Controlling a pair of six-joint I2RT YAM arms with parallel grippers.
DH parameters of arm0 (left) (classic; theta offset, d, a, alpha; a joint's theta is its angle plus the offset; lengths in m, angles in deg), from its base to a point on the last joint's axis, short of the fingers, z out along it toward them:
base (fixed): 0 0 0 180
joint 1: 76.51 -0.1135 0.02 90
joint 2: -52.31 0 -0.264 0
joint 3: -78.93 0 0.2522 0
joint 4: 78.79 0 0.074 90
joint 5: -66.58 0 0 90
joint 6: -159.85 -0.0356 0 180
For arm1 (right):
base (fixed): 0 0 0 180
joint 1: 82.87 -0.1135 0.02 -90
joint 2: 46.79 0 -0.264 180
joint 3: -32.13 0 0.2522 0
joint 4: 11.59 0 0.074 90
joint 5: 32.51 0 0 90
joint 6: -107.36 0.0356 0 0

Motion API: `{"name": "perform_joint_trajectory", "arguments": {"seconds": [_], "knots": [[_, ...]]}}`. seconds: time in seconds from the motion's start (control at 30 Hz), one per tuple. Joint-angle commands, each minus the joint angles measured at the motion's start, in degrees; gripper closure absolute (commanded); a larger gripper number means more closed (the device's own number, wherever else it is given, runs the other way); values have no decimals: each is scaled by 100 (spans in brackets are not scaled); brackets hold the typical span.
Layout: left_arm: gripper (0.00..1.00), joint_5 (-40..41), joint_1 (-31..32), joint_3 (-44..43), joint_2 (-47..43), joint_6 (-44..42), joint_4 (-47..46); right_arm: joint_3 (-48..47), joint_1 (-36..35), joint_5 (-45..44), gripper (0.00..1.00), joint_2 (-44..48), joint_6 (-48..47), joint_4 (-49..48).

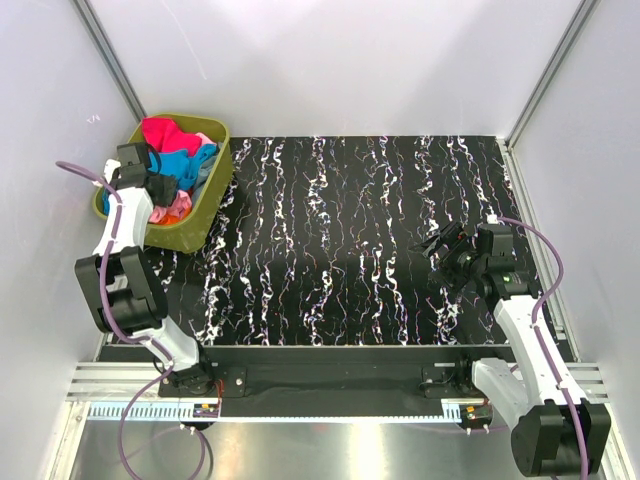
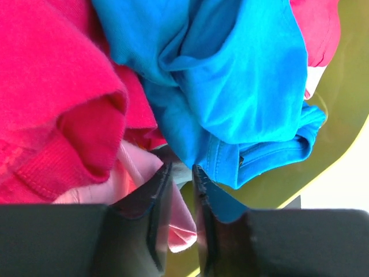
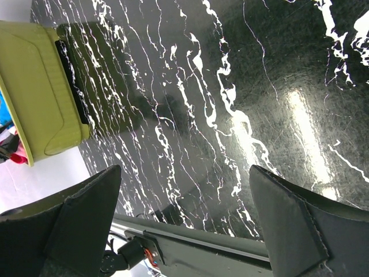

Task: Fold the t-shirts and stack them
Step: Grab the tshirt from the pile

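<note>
Several t-shirts [image 1: 178,165] lie heaped in the olive bin [image 1: 207,205] at upper left of the overhead view, magenta and blue uppermost. The left gripper [image 2: 180,168] is down among them, its fingers nearly together but opening, with no t-shirt gripped yet. At right, the right gripper [image 3: 185,168] hangs over the marbled table [image 1: 330,250], fingers spread wide.

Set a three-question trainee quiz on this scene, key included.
1. True or false: the right gripper stands open above the black white-veined tabletop, holding nothing.
2. Which cloth shows behind the gap between the jaws of the left gripper? A) bright blue t-shirt B) light pink t-shirt C) magenta t-shirt
3. Where does the heap of t-shirts lie?
Key: 1 true; 2 B; 3 in the olive-green plastic bin at the table's far left corner.
</note>
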Motion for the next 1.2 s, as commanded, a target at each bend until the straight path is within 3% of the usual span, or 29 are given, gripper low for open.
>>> {"name": "perform_joint_trajectory", "arguments": {"seconds": [0.0, 0.13, 0.37, 0.87, 1.17], "knots": [[63, 95, 34, -69, -403, -186, 1, -304, 36, 5, 0, -16, -167, -78], [46, 289, 52, -138, -509, -397, 55, -269, 36, 14, 0, 28, -176, -87], [45, 289, 114, -385, -579, -556, 125, -269, 35, 76, 0, 45, -167, -78], [39, 701, 316, -306, -817, 244, 819, -189, 36, 190, 0, 221, -123, -96], [37, 439, 368, -675, -105, 16, 802, -277, 36, 67, 0, 10, -194, -105]]}}
